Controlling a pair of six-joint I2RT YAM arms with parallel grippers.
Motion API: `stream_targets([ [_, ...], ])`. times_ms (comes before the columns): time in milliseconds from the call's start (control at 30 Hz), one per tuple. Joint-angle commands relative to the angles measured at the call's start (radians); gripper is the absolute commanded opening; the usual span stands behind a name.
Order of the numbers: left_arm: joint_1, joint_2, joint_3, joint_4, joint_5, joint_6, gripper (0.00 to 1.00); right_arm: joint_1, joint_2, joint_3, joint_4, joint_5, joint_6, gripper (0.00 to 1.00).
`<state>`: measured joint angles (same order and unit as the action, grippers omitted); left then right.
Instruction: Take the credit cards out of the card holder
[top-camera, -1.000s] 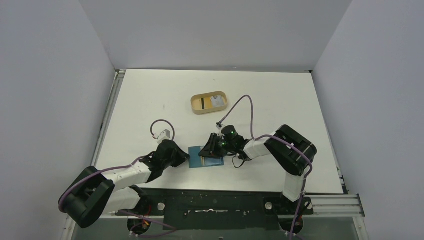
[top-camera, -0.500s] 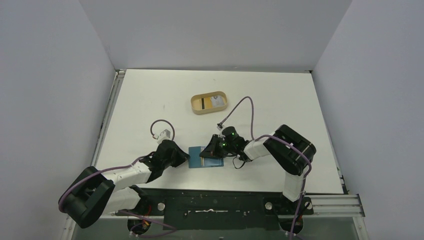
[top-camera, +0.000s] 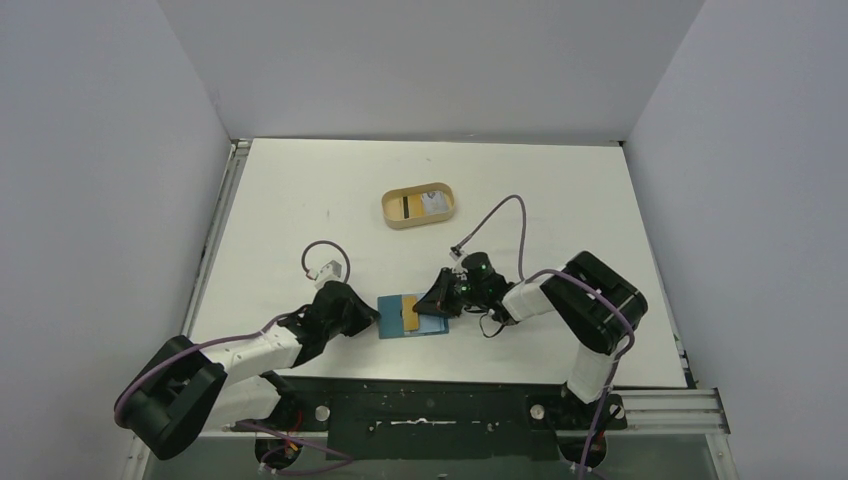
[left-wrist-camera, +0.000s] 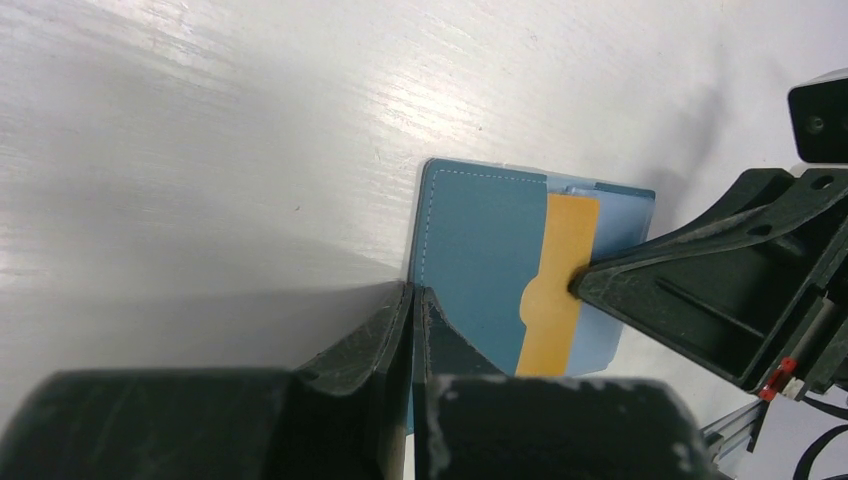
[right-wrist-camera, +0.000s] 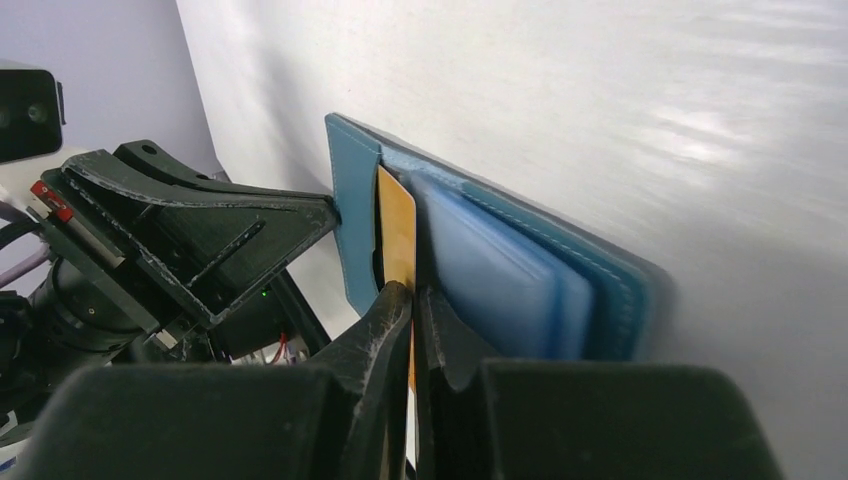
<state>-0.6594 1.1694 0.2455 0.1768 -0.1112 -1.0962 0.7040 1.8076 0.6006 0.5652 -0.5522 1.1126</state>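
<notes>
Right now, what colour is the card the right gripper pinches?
Orange-yellow card; left wrist view shows it best.

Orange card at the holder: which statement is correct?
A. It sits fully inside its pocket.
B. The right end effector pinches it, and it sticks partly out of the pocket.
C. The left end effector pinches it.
B: the right end effector is shut on the orange card, which stands partly out of the holder pocket.
</notes>
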Motion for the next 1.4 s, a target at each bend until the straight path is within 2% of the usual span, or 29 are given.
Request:
stream_targets([
  [0, 0.000, 0.008, -0.025, -0.115, -0.022, 0.019, 0.00, -0.052, -0.059, -0.027, -0.079, 0.013, -0.075, 0.00],
  [300, 0.001, 0.013, -0.020, -0.118, -0.025, 0.021, 0.00, -0.127, -0.150, 0.005, -0.194, -0.098, -0.164, 0.00],
  [433, 0.001, 0.019, -0.015, -0.116, -0.024, 0.022, 0.00, -0.179, -0.254, 0.097, -0.386, -0.111, -0.281, 0.00],
  [533, 0.003, 0.018, -0.015, -0.116, -0.025, 0.023, 0.00, -0.223, -0.260, 0.222, -0.499, -0.136, -0.376, 0.00],
  [733, 0.005, 0.027, -0.011, -0.104, -0.021, 0.031, 0.00, -0.304, -0.049, 0.538, -0.507, -0.207, -0.410, 0.00],
  [900, 0.012, 0.008, -0.016, -0.107, -0.020, 0.036, 0.00, -0.316, 0.192, 0.859, -0.560, -0.197, -0.425, 0.00],
  [1067, 0.019, -0.028, -0.035, -0.119, -0.024, 0.034, 0.00, -0.315, 0.376, 1.109, -0.628, -0.184, -0.426, 0.00],
  [1200, 0.027, -0.047, -0.043, -0.129, -0.024, 0.035, 0.00, -0.312, 0.458, 1.230, -0.650, -0.180, -0.423, 0.00],
  [1367, 0.032, -0.046, -0.048, -0.123, -0.019, 0.033, 0.00, -0.314, 0.502, 1.292, -0.686, -0.174, -0.442, 0.00],
])
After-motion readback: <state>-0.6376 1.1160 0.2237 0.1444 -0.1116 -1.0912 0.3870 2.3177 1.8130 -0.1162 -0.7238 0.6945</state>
